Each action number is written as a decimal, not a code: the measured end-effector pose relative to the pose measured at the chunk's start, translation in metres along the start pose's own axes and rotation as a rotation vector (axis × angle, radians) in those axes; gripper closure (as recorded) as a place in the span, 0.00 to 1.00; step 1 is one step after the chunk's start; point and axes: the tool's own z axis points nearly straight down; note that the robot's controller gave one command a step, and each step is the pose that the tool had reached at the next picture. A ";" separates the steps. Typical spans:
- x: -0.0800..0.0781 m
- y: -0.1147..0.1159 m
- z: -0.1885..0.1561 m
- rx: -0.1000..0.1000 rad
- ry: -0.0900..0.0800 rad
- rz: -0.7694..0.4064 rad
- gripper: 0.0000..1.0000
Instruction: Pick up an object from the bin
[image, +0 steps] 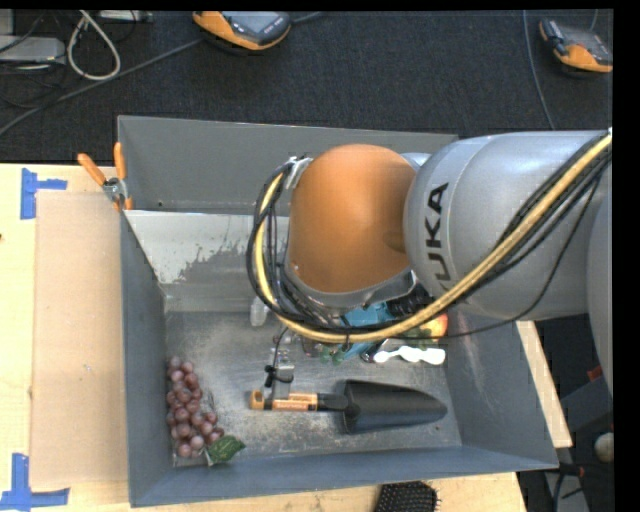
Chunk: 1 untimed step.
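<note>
My gripper (272, 376) reaches down from under the arm's orange cover, in the middle of the bin floor. Its tip hangs just above the wooden handle end of a small garden trowel (385, 407). The trowel has a black blade and lies flat near the front wall, with its handle pointing left. I see nothing held in the gripper. A white plastic piece (412, 354) lies just behind the trowel's blade, partly under the arm.
A bunch of dark red toy grapes (188, 405) with a green leaf lies in the front left corner. A small red and yellow thing (437, 325) peeks out under the arm at the right. The arm hides the bin's back right part.
</note>
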 end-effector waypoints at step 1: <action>-0.002 -0.001 -0.005 -0.002 -0.008 0.005 0.00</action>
